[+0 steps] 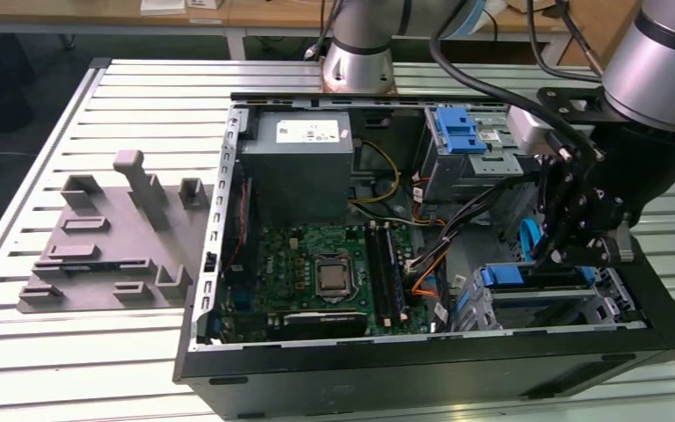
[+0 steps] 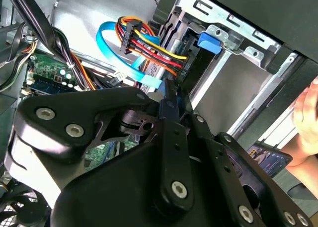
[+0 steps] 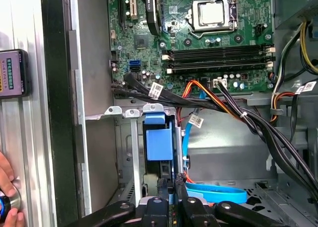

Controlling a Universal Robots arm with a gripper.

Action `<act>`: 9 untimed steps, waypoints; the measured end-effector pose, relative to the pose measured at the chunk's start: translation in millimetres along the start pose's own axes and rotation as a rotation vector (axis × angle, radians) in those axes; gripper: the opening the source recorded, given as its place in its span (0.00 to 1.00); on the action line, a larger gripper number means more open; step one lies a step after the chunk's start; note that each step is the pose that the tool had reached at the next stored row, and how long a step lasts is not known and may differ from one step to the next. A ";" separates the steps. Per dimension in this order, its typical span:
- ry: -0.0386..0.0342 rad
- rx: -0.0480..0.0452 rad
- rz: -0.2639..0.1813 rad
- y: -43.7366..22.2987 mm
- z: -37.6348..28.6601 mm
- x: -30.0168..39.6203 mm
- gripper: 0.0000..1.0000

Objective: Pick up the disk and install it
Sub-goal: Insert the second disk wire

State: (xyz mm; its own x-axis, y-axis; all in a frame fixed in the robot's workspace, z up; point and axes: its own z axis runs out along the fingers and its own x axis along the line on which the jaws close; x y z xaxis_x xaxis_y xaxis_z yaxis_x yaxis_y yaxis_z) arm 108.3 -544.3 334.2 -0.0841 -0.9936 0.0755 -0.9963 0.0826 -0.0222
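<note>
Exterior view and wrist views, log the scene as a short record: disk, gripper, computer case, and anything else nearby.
disk: in the metal drive cage inside the case, blue carrier end showing
gripper: inside the case, right at the disk's carrier
computer case: open, lying on the slatted table
grey fixture: on the table, to the exterior view's left of the case
person's hand: outside the case wall

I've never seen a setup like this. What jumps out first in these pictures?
An open black desktop computer case lies on a slatted metal table, its green motherboard exposed. The arm's black end effector reaches into the case's corner at the exterior view's right, beside a blue plastic drive carrier in its metal bay. A grey moulded fixture sits on the table at the exterior view's left.
</note>
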 end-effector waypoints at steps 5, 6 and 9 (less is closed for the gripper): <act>-0.0024 -0.0001 0.000 -0.4 2.3 1.0 0.17; -0.0024 -0.0002 0.000 -0.6 2.8 1.3 0.17; -0.0024 -0.0002 0.000 -1.1 4.5 2.2 0.17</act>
State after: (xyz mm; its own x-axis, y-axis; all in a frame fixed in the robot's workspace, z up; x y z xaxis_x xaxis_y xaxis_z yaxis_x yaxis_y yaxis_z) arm 109.3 -546.9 329.9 -0.0840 -0.9938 0.0731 -0.9963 0.0827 -0.0219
